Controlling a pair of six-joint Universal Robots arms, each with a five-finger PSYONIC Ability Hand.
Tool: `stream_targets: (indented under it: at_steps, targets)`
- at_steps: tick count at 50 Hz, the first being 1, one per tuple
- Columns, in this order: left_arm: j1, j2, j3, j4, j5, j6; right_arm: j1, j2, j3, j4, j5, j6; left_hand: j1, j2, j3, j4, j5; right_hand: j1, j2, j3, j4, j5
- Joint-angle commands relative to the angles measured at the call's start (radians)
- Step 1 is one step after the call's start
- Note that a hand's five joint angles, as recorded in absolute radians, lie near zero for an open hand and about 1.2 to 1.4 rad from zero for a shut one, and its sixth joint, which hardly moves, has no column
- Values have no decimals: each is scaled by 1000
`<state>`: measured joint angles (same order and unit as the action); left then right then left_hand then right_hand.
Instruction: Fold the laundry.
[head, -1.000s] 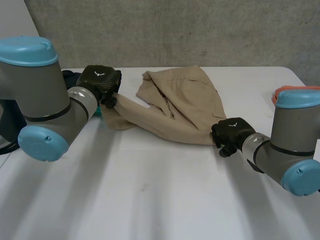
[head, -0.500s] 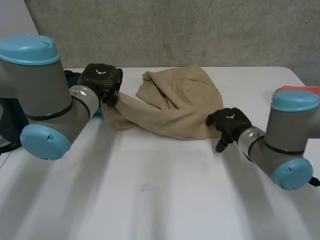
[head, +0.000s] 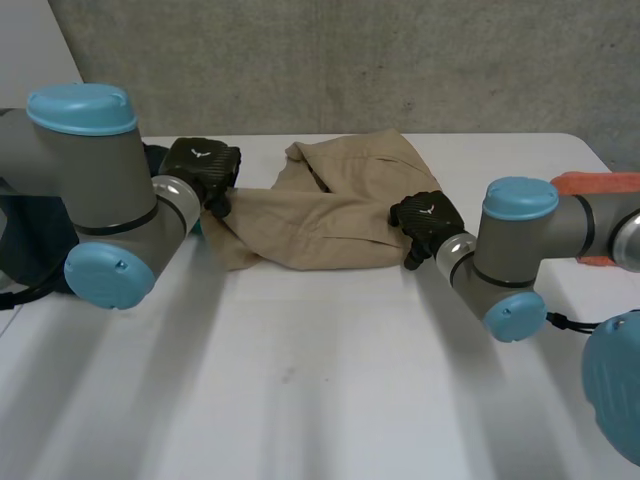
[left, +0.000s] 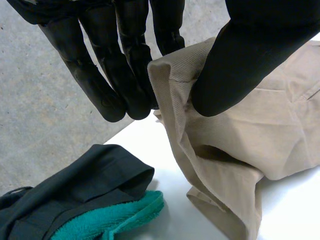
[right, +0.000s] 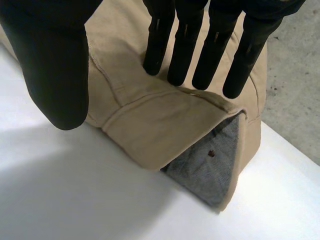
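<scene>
A tan garment (head: 340, 200) lies crumpled across the far middle of the white table (head: 300, 380). My left hand (head: 200, 168) is at its left end, where the thumb and fingers (left: 125, 85) pinch a fold of the tan garment (left: 225, 150) and hold it well above the table. My right hand (head: 426, 220) is at the garment's right end. Its fingers (right: 185, 45) are straight and spread from the thumb, hovering over a folded-back hem of the tan garment (right: 150, 130) that shows grey lining (right: 210, 162). Nothing is held in it.
A dark garment (left: 75, 185) and a teal towel (left: 115, 220) lie beside my left hand. An orange object (head: 598, 188) sits at the table's far right edge. A concrete wall runs behind the table.
My right hand has opened, letting go of the garment's right end, and moved left and farther back. That end now lies more bunched toward the middle. The left hand keeps its pinch.
</scene>
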<state>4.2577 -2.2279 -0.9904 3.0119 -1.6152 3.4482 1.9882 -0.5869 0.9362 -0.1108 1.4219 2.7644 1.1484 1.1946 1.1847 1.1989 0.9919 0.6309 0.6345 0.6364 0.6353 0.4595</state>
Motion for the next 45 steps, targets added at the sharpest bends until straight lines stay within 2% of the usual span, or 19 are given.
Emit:
stream_targets:
  at_steps: [1,2,4,7,10,12,15,19,22,25,29,37,41,45]
  targets:
    - [-4,-22,24,-24,-17,-1,-2,47,-59,-26,51,-34,248,202,212,197,230,581,578,576,577,578]
    - [-4,-19,24,-27,-18,-1,-3,39,-66,-23,61,-31,248,202,212,197,230,763,760,758,759,760]
    - [-4,-9,19,-37,-25,-3,-5,13,-65,-12,72,-26,248,202,212,197,230,765,762,760,761,762]
    - [-2,40,6,-53,-32,-9,-14,-103,-36,48,63,4,248,202,212,197,230,765,762,760,761,762]
    - [5,129,-16,-62,-28,-24,-35,-258,-13,121,6,35,248,202,212,197,230,765,762,760,761,762]
    - [11,241,-27,-68,-31,-52,-75,-408,-49,192,-62,47,248,202,212,197,230,765,762,760,761,762]
    - [17,359,-25,-85,-32,-87,-109,-499,-124,274,-69,44,248,202,212,197,230,765,762,760,761,762]
    - [33,503,-16,-97,-23,-136,-160,-551,-295,410,-80,41,248,202,212,197,230,765,762,760,761,762]
    - [30,609,10,-102,-5,-161,-175,-551,-452,497,-119,44,248,202,212,197,230,765,762,760,761,762]
    - [18,648,42,-117,3,-166,-174,-535,-523,532,-129,44,248,202,212,197,230,765,762,760,761,762]
    - [2,634,81,-142,-12,-159,-163,-530,-511,539,-129,44,248,202,212,197,230,765,762,760,761,762]
    - [-10,460,75,-133,-28,-132,-157,-515,-268,499,-149,44,248,202,212,197,230,765,762,760,761,762]
    - [-7,354,104,-78,-18,-113,-147,-458,-221,352,-136,41,248,202,212,197,230,765,762,760,761,762]
    - [-2,233,252,59,-26,-97,-112,-378,-281,103,-52,29,248,202,212,197,230,765,762,760,761,762]
